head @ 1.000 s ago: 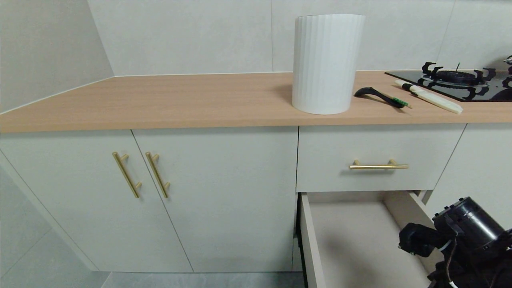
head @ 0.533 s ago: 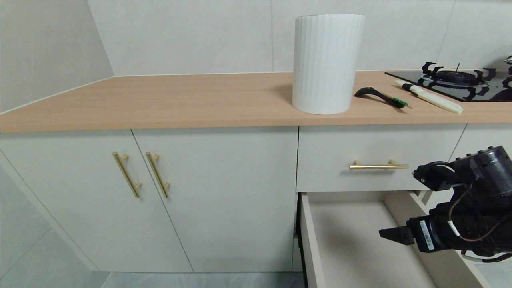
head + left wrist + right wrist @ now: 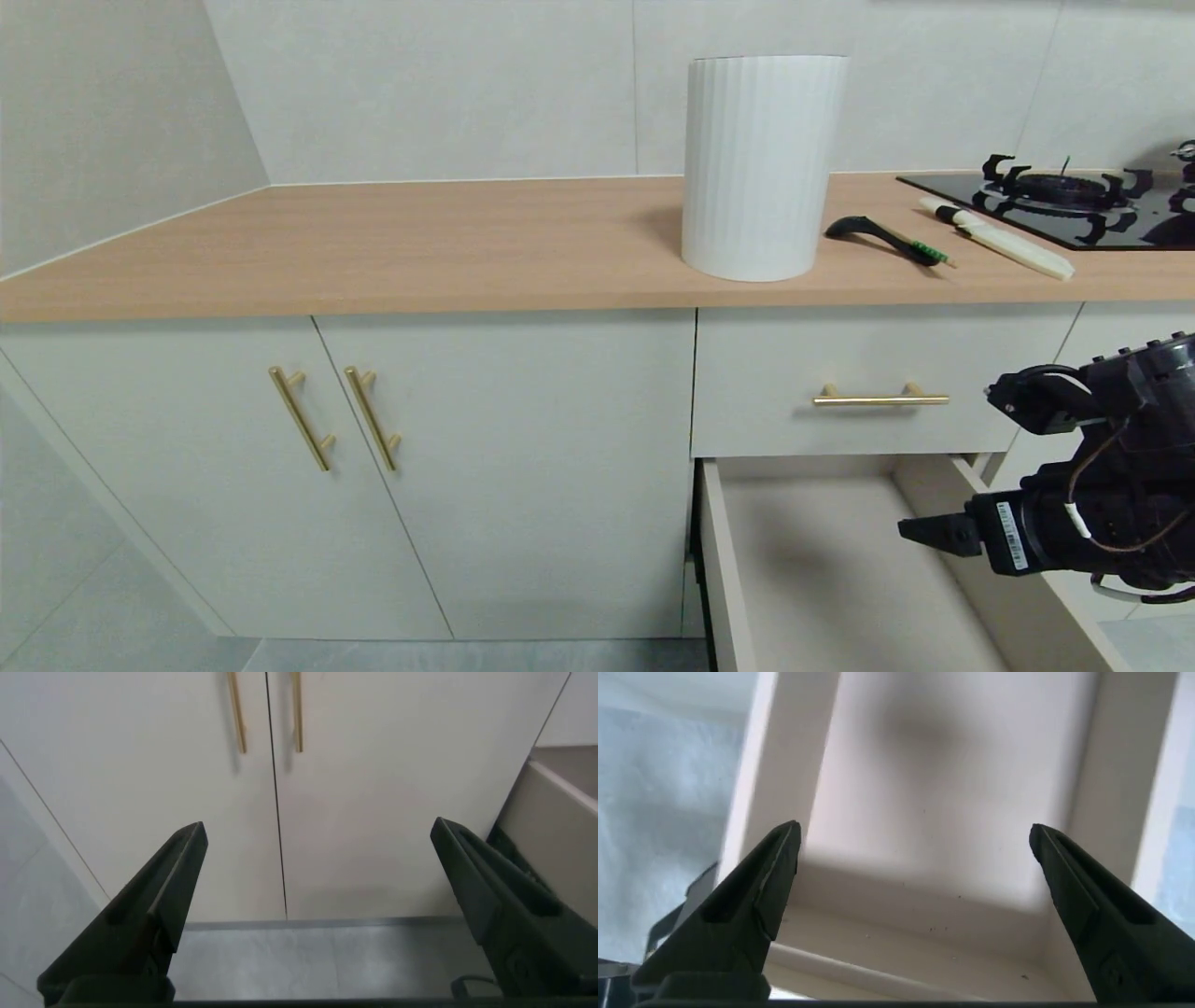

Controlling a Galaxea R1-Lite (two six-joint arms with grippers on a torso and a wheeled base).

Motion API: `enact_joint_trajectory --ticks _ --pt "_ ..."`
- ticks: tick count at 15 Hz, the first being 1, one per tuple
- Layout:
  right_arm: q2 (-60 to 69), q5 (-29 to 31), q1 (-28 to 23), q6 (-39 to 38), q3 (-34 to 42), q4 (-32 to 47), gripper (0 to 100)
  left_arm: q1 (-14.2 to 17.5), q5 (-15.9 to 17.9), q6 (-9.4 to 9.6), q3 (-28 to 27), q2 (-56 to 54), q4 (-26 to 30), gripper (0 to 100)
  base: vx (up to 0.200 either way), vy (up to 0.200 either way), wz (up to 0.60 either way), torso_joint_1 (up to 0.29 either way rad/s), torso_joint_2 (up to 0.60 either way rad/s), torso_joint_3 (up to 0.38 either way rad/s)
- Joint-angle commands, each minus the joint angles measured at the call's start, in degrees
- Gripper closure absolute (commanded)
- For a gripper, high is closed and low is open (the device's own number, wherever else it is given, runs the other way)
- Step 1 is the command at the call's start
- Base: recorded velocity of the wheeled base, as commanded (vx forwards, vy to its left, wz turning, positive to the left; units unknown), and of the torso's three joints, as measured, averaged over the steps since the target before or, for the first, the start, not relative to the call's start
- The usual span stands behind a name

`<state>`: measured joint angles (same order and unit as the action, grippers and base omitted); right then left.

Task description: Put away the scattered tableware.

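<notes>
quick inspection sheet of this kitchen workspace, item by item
surface: wooden worktop, level, with things at its right end
job's things: black spoon and white knife lie flat on the worktop, apart; lower drawer stands pulled out, nothing in it
clutter: tall white ribbed canister upright beside the spoon
claws: left claw open, empty, facing the cabinet doors; right claw open, empty, over the lower drawer
cables: thin wire on the right arm; nothing seen loose
surroundings: gas hob at the worktop's right end, upper drawer shut, tiled wall behind
</notes>
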<state>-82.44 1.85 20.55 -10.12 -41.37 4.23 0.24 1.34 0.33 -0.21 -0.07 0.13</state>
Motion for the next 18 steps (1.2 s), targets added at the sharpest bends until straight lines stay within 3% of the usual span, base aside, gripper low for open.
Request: enact_joint_trajectory --ticks 1,14,18 --pt "0.0 -0.01 0.01 0.01 -0.02 0.08 0 0.02 -0.02 0.02 0.03 0.07 0.13 0 0.0 0.0 0.0 0.076 -0.12 -0.286" --pt "1.06 -0.18 0.1 0.19 -0.29 -0.1 0 0.02 -0.02 0.02 0.03 0.07 0.13 0 0.0 0.0 0.0 0.157 -0.48 -0.302" --pt "0.09 0.08 -0.43 3.44 -7.58 -6.69 0 0.02 -0.02 0.02 0.03 0.07 0.13 0 0.0 0.0 0.0 0.062 -0.14 -0.083"
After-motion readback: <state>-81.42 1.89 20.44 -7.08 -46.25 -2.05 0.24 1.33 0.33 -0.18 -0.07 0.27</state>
